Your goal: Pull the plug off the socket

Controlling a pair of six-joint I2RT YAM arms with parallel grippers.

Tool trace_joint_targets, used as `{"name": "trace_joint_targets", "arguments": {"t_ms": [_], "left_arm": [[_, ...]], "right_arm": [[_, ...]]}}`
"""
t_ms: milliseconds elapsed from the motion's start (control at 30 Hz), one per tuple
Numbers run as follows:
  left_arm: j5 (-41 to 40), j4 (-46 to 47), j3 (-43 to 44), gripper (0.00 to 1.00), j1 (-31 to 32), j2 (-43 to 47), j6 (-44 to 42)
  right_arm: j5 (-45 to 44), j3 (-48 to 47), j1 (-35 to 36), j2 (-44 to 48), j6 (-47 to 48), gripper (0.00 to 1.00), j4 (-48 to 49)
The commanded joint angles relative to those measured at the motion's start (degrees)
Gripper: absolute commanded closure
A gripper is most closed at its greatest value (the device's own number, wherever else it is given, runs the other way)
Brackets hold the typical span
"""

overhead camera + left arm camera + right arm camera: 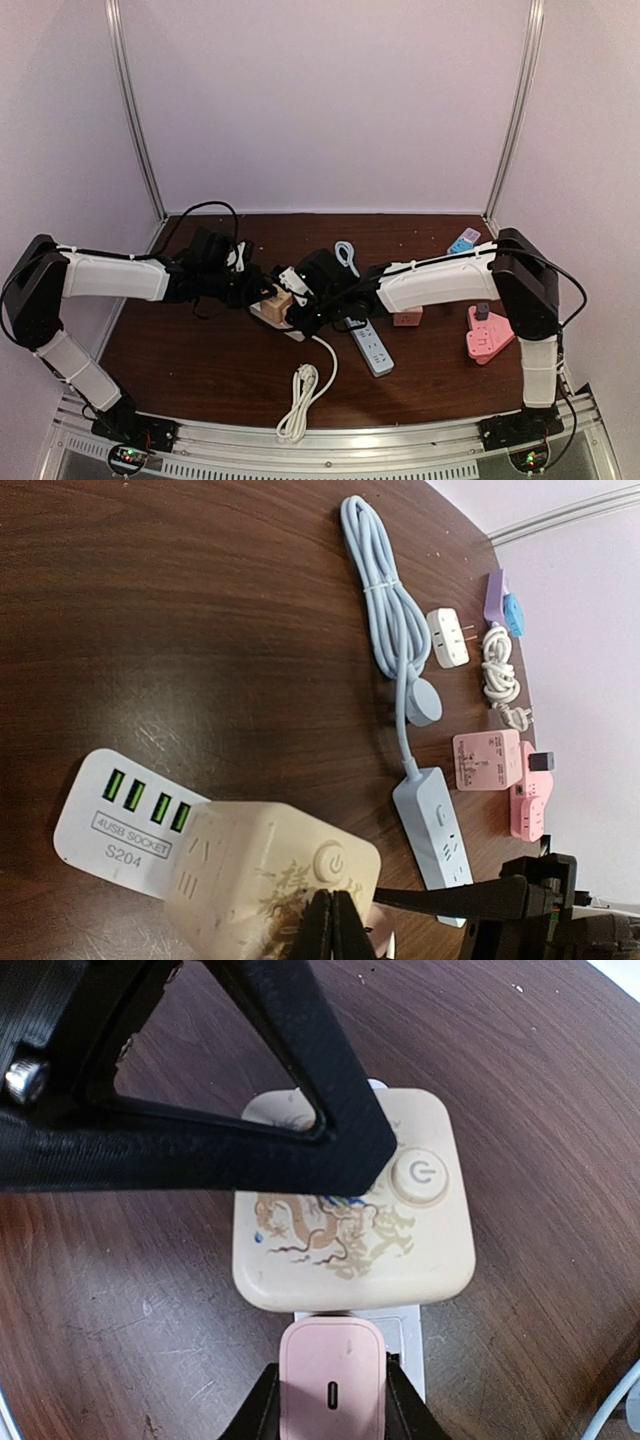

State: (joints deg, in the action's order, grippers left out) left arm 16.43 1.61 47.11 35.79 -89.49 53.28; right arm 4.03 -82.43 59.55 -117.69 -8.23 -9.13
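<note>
Two end effectors meet at the middle of the desk [190,350]. The right end effector [330,1405] is drawn narrow on the pink plug [331,1375], with one finger against each side. The left end effector [330,925] has its fingers shut together, holding nothing, and its tip rests on top of the cream socket block [350,1250] beside the power button.

The plug is not yet out. It sits at the near edge of the block, above the white base [110,810] with the row of green ports. We cannot tell which of the two receives its pins.

Risks, as we judge them:
- If the left tip slides off the smooth top, the block and base may rise with the plug instead of letting it go.
- The plug's sides look glossy and rounded, so the fingers may slip off under a hard pull.
- A pull off the pins' axis could jam or bend them.
- The arms work very close together, so a sudden release could knock one into the other.
- The white cable [300,395] trailing from the base may drag.

We see no container in any view. The blue power strip [435,830] and the pink adapter [488,762] lie loose on the desk, apart from the block.
</note>
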Motion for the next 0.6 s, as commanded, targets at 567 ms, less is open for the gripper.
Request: {"name": "trace_joint_targets", "arguments": {"t_ms": [567], "left_arm": [[-5.9,-13.3,-6.9,1.00,0.5,-3.4,-0.4]], "right_arm": [[-6.8,-3.0,-0.3,5.8,0.2,0.92,-3.3]]}}
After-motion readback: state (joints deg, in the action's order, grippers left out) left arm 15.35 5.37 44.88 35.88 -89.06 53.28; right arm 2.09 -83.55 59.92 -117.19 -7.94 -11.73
